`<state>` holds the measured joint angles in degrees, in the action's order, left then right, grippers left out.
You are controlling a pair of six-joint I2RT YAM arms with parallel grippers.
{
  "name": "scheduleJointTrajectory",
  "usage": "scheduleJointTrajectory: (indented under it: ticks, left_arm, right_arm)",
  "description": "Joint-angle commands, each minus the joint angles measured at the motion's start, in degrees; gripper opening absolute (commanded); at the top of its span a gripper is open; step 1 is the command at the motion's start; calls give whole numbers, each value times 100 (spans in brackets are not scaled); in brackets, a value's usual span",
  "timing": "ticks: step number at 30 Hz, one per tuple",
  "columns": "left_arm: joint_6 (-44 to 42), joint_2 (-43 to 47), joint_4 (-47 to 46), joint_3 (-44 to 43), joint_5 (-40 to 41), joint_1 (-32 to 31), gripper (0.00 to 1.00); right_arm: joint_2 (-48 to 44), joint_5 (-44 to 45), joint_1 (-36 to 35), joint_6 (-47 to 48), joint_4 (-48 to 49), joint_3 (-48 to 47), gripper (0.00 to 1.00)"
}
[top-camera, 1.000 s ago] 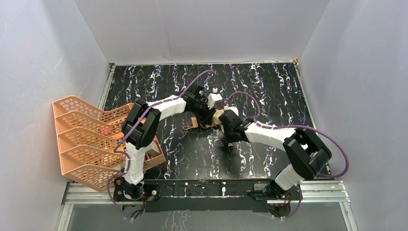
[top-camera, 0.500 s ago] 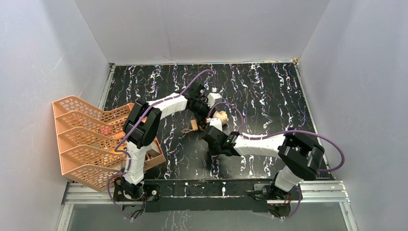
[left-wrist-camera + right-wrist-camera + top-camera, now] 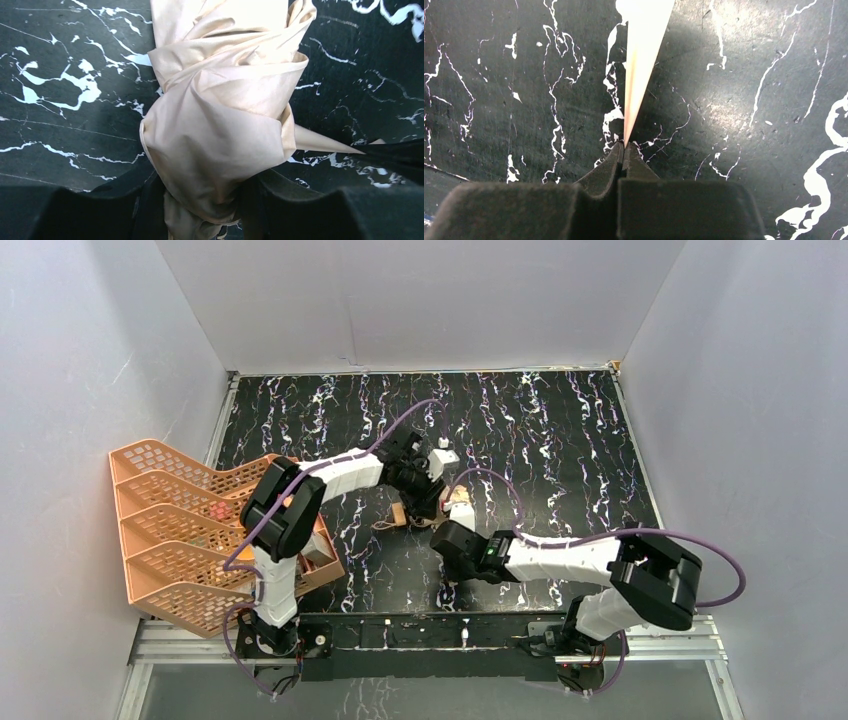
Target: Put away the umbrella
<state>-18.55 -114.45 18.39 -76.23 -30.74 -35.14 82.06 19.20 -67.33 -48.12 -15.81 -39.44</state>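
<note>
While you are clamping the left hand (image 3: 202,197) around the bundled umbrella (image 3: 220,110) in the middle of the surface (image 3: 60,60), you are pinching its strap (image 3: 644,40) in the closed right hand (image 3: 624,155), holding it taut, probably to wrap the canopy.

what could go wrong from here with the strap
The right fingers pinch only the very tip of the tan strap, which is stretched taut, so it may slip out. The left fingers hold the umbrella by loose, bunched fabric, so the folds could slide or spring open under that tension.
</note>
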Motion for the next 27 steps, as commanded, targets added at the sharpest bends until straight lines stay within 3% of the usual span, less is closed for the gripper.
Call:
scheduleJointTrajectory:
  ticks: [1,3,5,9,16,22,24,26,27]
  left_arm:
    - [-555,211,-730,897,1721,-108,0]
    - [-615,406,-950,1210,1865,-244,0]
    - [-624,541,-1079,1487,1988,-345,0]
    - [-609,690,-1290,1828,2216,-511,0]
    - [-655,871,-1622,2201,2586,-721,0]
    - [-1111,1220,-2394,2857,2994,-1043,0]
    - [-1720,1599,-3248,3558,3316,-1224,0]
    - [-2228,1732,-3910,4047,3691,-1447,0]
    - [-2455,1624,-4300,4219,4259,-1638,0]
  right_arm:
    - [-13,-1147,-223,-101,-1342,433,0]
    - [-181,-1067,-146,-60,-1328,453,10]
    - [-513,-1000,-11,10,-1316,462,28]
    - [-1284,-1015,573,320,-1319,498,49]
    - [-2475,-621,2042,1083,-1043,398,55]
    - [-2875,388,2704,2243,538,689,55]
    - [-2448,-548,3550,2812,1135,479,64]
    - [-1852,-1272,4017,3174,989,-29,74]
    - [-1295,-2346,4411,3772,1093,-374,82]
